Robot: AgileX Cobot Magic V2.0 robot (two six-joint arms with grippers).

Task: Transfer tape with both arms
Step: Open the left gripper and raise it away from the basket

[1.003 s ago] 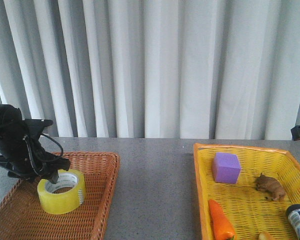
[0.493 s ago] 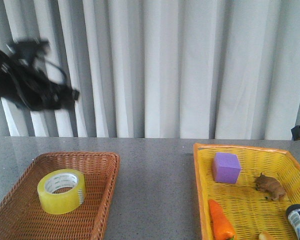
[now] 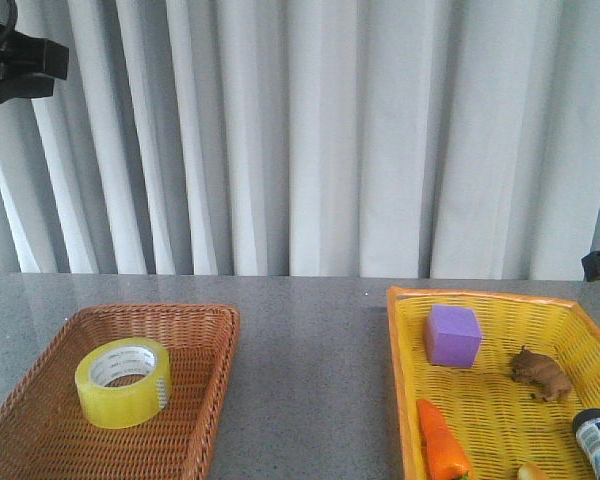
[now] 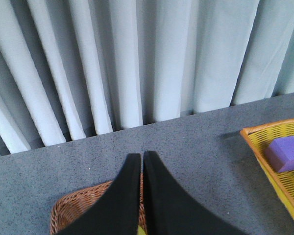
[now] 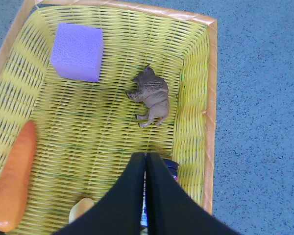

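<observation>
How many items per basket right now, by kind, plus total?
Brown basket:
tape: 1
Yellow basket:
purple cube: 1
toy animal: 1
carrot: 1
dark bottle: 1
pale item, mostly hidden: 1
Total: 6

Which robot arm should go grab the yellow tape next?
Probably the left. The tape lies in the brown basket on the left arm's side, and the left gripper, shut, is above that basket. The right gripper hangs over the yellow basket.
</observation>
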